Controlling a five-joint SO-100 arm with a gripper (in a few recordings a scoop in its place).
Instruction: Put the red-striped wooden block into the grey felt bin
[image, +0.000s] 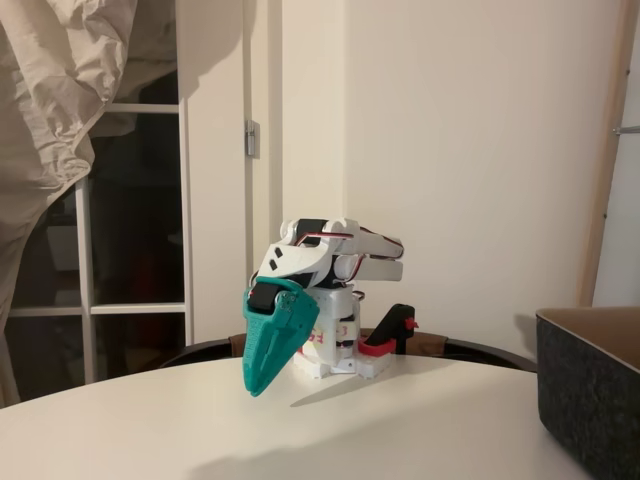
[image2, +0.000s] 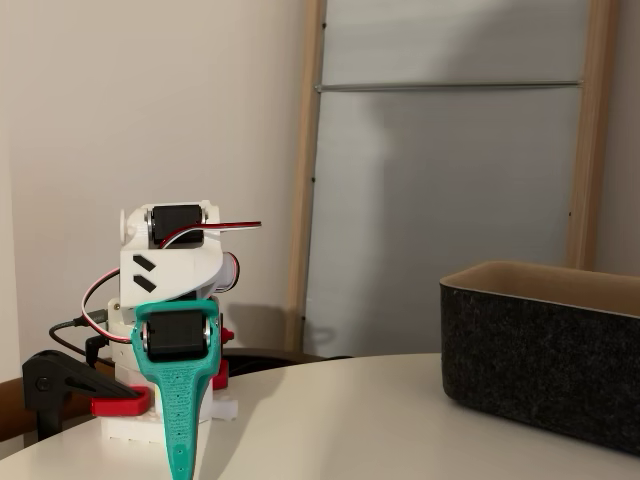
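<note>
Fixed views both: arm folded down over its base, teal gripper (image: 268, 372) hung tip-down just above white table (image: 400, 430), judged rest pose. Jaws seen pressed together, nothing held. Grey felt bin (image2: 545, 375) set well apart at right; tan inside, contents hidden by wall. Red-striped wooden block's place cannot be told.

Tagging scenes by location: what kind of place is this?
Likely a room in a home, not a lab: a round white table, a glazed door with cloth draped over it, and a grey felt bin.
</note>
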